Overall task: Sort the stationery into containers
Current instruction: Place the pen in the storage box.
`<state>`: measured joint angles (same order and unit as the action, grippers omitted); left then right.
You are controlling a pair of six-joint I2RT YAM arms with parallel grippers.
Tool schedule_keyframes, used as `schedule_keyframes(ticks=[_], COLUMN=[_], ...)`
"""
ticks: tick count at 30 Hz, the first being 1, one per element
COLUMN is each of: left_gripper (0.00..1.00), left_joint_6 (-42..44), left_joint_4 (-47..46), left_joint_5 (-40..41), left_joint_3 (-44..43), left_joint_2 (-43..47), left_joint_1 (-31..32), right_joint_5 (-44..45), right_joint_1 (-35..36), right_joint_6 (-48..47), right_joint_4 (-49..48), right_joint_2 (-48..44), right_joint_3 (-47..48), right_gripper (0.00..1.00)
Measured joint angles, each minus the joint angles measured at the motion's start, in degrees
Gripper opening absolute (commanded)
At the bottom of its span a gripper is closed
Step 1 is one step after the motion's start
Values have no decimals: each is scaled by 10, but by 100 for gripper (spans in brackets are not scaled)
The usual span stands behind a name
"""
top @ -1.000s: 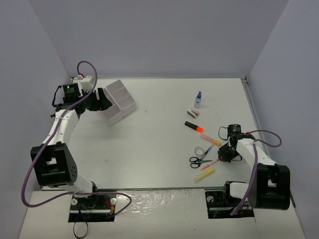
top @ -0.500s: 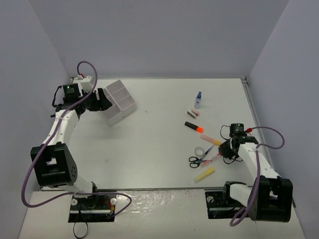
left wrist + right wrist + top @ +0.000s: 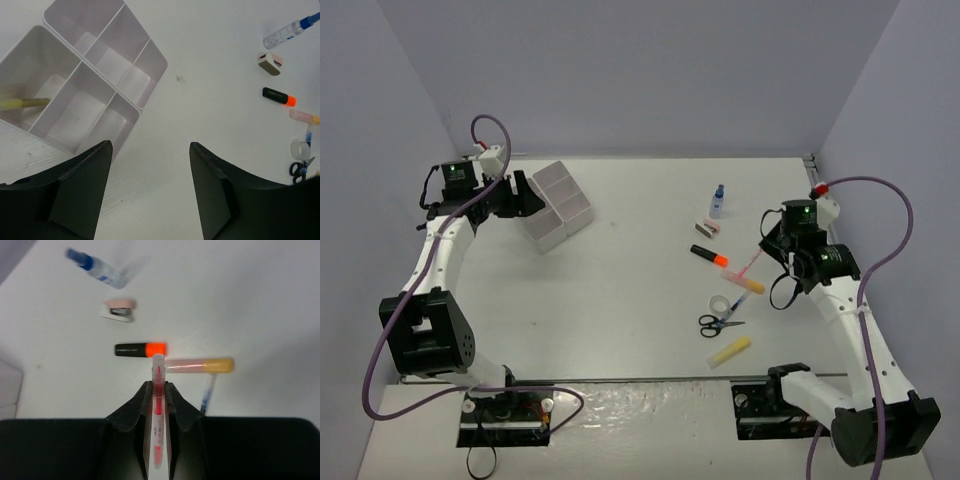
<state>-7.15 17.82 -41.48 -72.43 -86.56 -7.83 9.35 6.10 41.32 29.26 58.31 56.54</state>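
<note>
Right gripper (image 3: pixel 158 390) clamps a red pen (image 3: pixel 158 367), apparently clear of the desk; left gripper (image 3: pixel 150 150) gapes, empty. Next: carry to the divided tray (image 3: pixel 145 60), far-left corner.

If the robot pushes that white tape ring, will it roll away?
Probably not. The tape roll seems to lie flat on its side, so it should slide rather than roll. It looks small and hollow, so it is likely light and easy to nudge.

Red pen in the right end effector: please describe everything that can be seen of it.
The red pen is thin, with a clear plastic-looking barrel and a red core. The right end effector is shut on it, black fingers pressing both sides. Its end juts past the fingertips, toward the orange-black highlighter below. In the top view it slants and seems clear of the table.
</note>
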Motion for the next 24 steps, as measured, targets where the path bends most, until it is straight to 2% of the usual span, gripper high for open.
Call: schedule_keyframes(ticks=[4, 8, 14, 19, 24], left_gripper=[60, 60, 60, 60, 60], left_joint_6=[0, 7, 13, -19, -73], left_joint_4=[33, 61, 108, 118, 111], left_joint_5=[-27, -58, -72, 15, 102], left_joint_3=[-48, -78, -81, -85, -88], left_joint_2=[-1, 0, 17, 53, 73], left_joint_1=[0, 0, -9, -53, -121], right_joint_5=[45, 85, 91, 46, -40], right_joint_1=[91, 174, 298, 363, 391], right_joint_6=[-30, -74, -173, -249, -270], right_joint_4=[-12, -33, -129, -243, -389], right_joint_2=[54, 157, 321, 444, 564], right_joint_3=[105, 215, 370, 473, 573], right_gripper=[0, 0, 0, 0, 0])
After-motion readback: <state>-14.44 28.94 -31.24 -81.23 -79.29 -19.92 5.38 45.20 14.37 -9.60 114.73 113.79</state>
